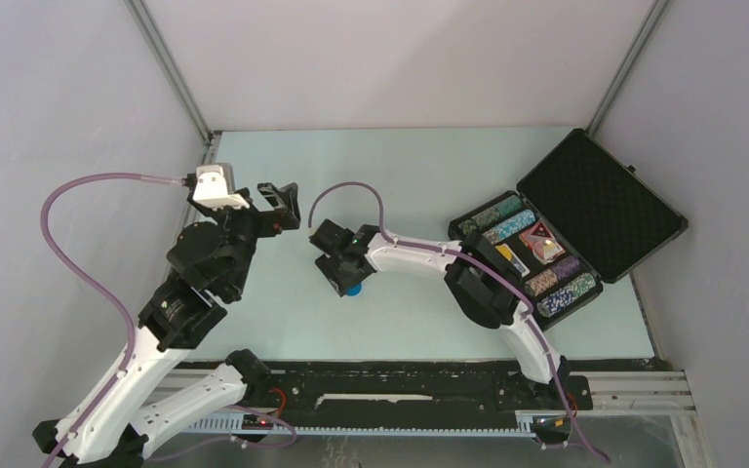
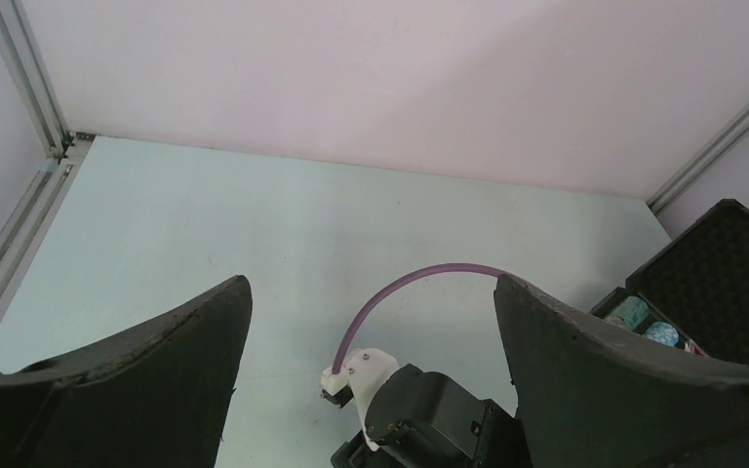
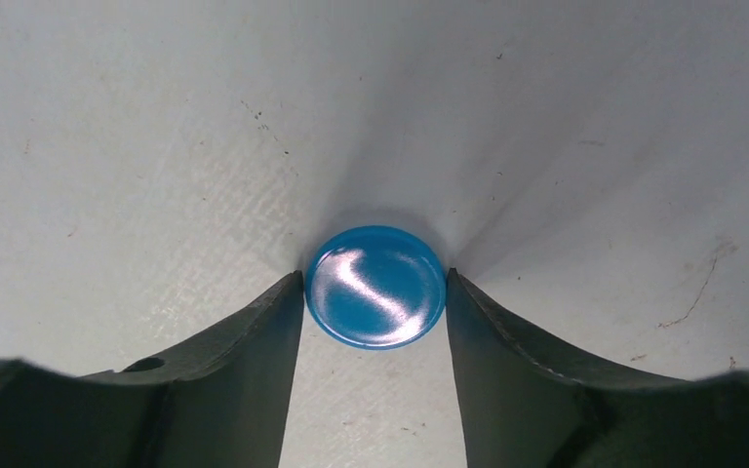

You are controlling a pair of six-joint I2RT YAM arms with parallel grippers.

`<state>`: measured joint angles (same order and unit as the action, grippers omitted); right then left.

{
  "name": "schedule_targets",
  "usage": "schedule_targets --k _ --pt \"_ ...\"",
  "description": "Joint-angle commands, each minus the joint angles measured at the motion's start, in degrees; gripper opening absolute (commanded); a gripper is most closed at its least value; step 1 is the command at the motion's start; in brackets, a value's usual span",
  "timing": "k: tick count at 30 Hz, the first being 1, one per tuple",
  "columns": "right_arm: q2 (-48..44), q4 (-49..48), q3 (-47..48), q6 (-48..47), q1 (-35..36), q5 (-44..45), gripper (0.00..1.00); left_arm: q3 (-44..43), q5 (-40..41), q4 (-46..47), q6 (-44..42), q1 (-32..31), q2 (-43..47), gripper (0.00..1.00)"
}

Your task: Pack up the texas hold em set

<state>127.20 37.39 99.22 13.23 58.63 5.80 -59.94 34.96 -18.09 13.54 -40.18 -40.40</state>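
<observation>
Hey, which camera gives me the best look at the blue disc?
The right wrist view: the blue disc sits centred between the fingertips of the right gripper, which touch its edges. The top external view shows only a sliver of the blue disc under that gripper. The left wrist view does not show it.

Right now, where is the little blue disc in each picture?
Top external: the blue disc is mid-table, peeking out under the right gripper.
Left wrist: not in it.
Right wrist: dead centre, touching both fingers of that gripper.
Shared landmark: the pale table, seen in all three.
</observation>
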Motion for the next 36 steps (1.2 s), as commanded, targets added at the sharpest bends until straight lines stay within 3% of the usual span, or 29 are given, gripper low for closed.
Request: schedule_targets --k 1,6,10,20,26,30,36 --pt "2.3 -0.7 1.3 1.0 0.2 0.6 0.60 0.7 -0.4 1.6 0.6 0.8 -0.5 1.00" --pt "-2.1 0.0 -1.1 0.5 0.5 3.3 0.48 0.6 -0.8 1.5 0.7 1.1 -0.6 1.00" --pt "-11.5 -1.9 -7.8 1.4 -0.1 4.5 0.41 0.6 -0.6 1.5 0.7 1.1 0.1 1.00" --pt "-35.6 3.5 -25.5 4.8 -6.0 13.6 0.39 0.5 -1.3 1.4 1.0 1.0 1.1 1.00" --pt "-50.2 9.6 -34.8 5.9 -16.2 16.6 0.39 0.7 -1.1 1.5 1.2 1.0 2.7 1.00" --pt "-59.9 10.8 -40.5 5.9 -26.5 13.7 0.37 0.7 -1.3 1.7 1.0 1.1 2.3 1.00" --pt "-62.8 11.1 -45.5 6.1 -39.8 7.5 0.36 0.8 -0.4 1.7 0.7 1.0 1.8 1.00"
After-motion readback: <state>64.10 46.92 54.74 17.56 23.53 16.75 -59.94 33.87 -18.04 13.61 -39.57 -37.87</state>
